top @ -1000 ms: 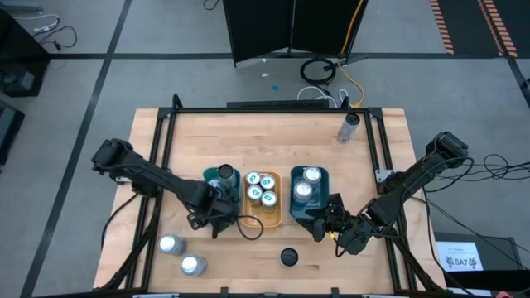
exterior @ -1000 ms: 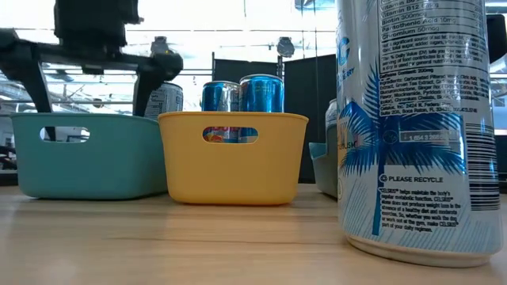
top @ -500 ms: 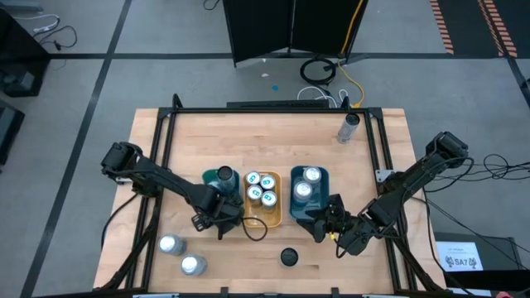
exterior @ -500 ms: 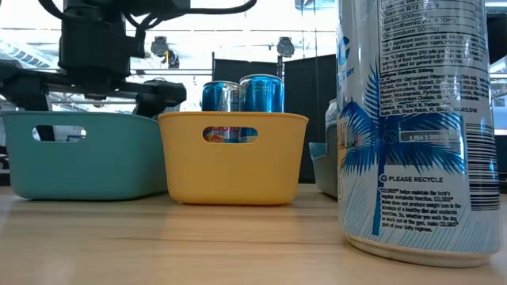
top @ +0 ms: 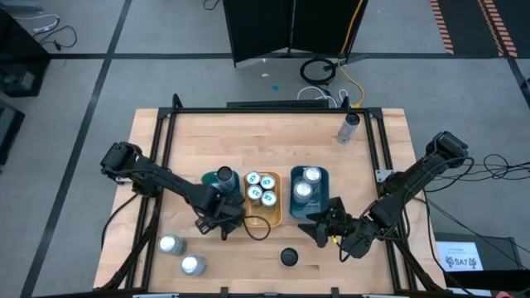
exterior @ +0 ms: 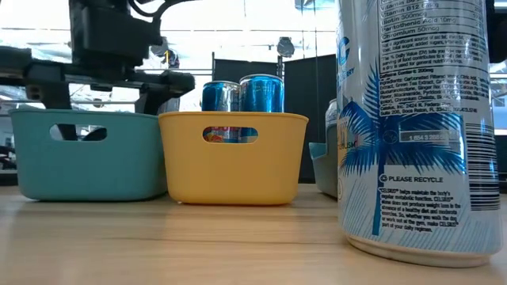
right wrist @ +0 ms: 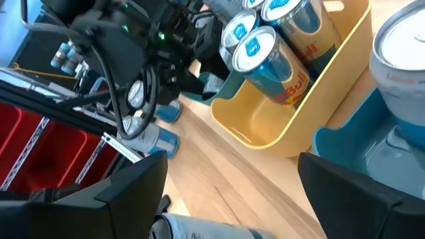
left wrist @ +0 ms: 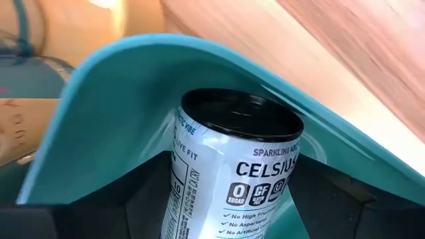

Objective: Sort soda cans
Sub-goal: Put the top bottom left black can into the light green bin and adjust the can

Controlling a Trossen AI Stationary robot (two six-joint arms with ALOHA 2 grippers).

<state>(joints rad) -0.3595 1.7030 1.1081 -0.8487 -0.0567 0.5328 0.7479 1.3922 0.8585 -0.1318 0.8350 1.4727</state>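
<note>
The left end effector (top: pixel 217 213) sits over the teal tray (top: pixel 209 180), its fingers (left wrist: pixel 149 199) flanking a black-topped Celsius can (left wrist: pixel 232 166) standing inside, grip uncertain; the right end effector (top: pixel 325 228) waits wide by the blue tray (top: pixel 321 174); four cans (top: pixel 260 188) fill the orange tray (top: pixel 273 217); two silver-topped cans (top: pixel 180 255) stand near the tabletop's front-left corner.

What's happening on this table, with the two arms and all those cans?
Two robot arms are sorting soda cans into coloured trays. The left gripper is at the teal tray, its fingers either side of a dark-topped can standing inside. The orange tray holds four blue cans, the blue tray two silver ones. The right gripper waits, open, by the blue tray. Four cans remain loose on the table.
</note>
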